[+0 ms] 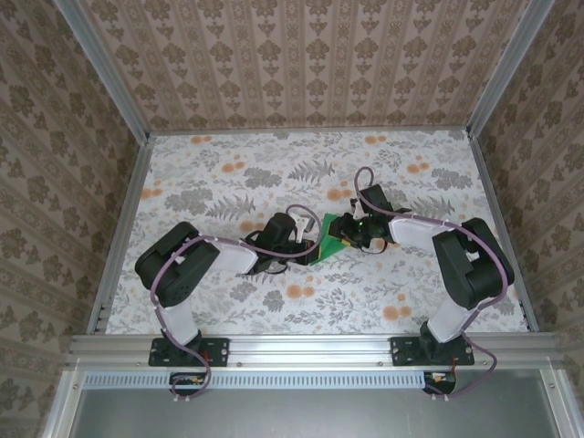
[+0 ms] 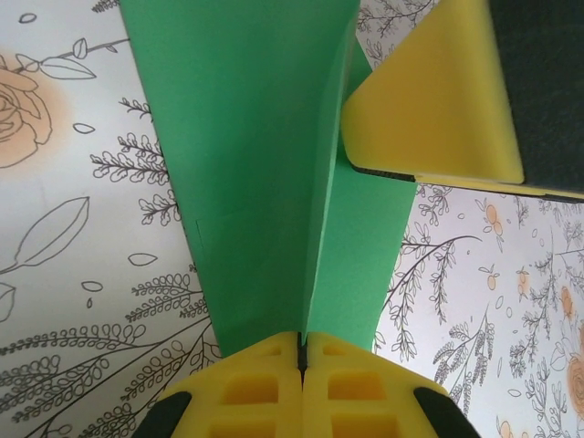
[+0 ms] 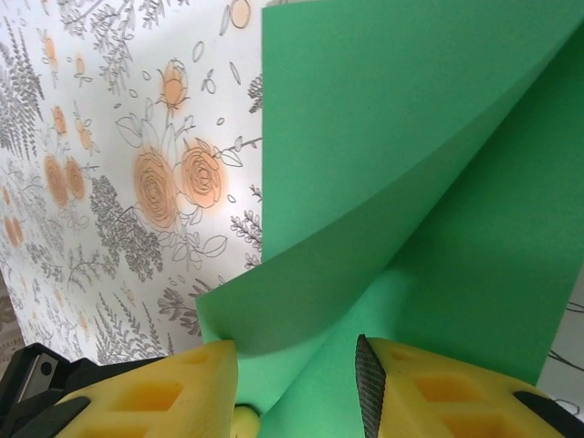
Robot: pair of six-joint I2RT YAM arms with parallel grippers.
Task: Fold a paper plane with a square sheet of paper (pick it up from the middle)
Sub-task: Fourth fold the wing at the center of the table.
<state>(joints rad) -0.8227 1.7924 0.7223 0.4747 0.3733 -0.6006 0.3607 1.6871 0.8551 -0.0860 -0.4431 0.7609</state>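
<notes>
top external view, left to right: what's where? — mia

left claw (image 1: 310, 244), then the square sheet of paper (image 1: 326, 245) held up between the two arms over the middle of the desk (image 1: 228, 182), then the right claw (image 1: 350, 234). — jo

and the grips? — mia

left wrist view: the left claw is pinched tight on the sheet's near edge, where two layers meet along a soft fold. right wrist view: the right claw stands part open, its fingers (image 3: 182, 392) either side of the curled sheet, not squeezing it. — jo

how will it handle? — mia

i judge it light, floppy, easily creased or torn, and likely slick between the yellow fingers. take it near an edge beside the fold, pinch gently, and let neither claw tug against the other. — jo
</notes>
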